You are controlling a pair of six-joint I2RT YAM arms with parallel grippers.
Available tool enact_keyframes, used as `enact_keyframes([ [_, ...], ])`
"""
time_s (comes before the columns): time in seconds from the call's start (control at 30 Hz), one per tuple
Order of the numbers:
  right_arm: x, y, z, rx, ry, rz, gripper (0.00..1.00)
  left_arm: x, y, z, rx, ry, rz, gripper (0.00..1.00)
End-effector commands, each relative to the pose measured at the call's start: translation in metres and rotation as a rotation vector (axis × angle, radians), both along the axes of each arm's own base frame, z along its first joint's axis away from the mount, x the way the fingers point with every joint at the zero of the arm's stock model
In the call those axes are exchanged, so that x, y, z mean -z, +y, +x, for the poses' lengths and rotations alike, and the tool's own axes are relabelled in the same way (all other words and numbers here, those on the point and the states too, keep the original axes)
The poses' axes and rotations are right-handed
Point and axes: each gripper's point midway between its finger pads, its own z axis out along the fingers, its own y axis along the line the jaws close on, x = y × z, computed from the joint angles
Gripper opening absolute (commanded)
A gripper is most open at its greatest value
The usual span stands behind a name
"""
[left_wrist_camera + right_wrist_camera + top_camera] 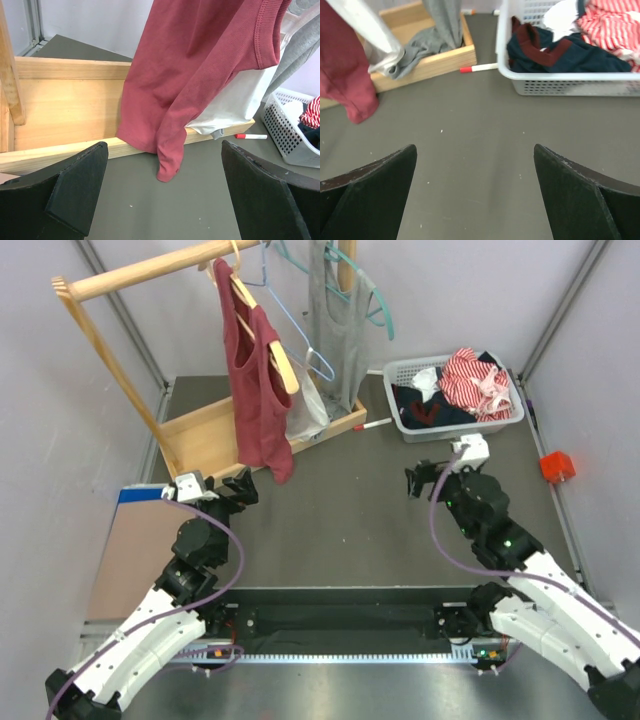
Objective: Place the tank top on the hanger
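pale lilac walls [480,290], dark grey tabletop [340,520], wooden garment rack [130,274] at back left

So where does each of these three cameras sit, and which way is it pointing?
Top external: fixed above and behind the arms, looking down on the table; both arms show, left pincer and right pincer open.
Left wrist: on the left arm, facing the hanging tank top and wooden rack base; its two black fingers frame the bottom.
Right wrist: on the right arm, facing the table and white basket; its fingers show likewise.
Shared: both wrist views catch the tank top's hem and the red-capped marker.
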Motion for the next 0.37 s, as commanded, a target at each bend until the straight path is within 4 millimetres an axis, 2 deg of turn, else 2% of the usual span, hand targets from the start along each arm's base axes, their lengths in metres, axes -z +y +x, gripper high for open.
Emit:
enact_keyframes([
  [0.0, -0.015, -0.029, -0.016, 0.098, -0.077, 0.162, 1.00, -0.009, 0.002, 0.000, -0.010, -0.022, -0.001, 0.99],
  [0.03, -0.019, -0.034, -0.020, 0.107, -0.097, 0.180, 1.00, -0.009, 0.002, 0.000, -0.008, -0.022, 0.001, 0.99],
  [0.13, -0.011, -0.041, -0.026, 0.128, -0.095, 0.191, 1.00, -0.008, 0.001, 0.001, -0.008, -0.019, 0.009, 0.99],
  [0.33, 0.003, -0.044, -0.027, 0.144, -0.072, 0.171, 1.00, -0.007, -0.002, 0.002, 0.003, -0.011, 0.018, 0.99],
])
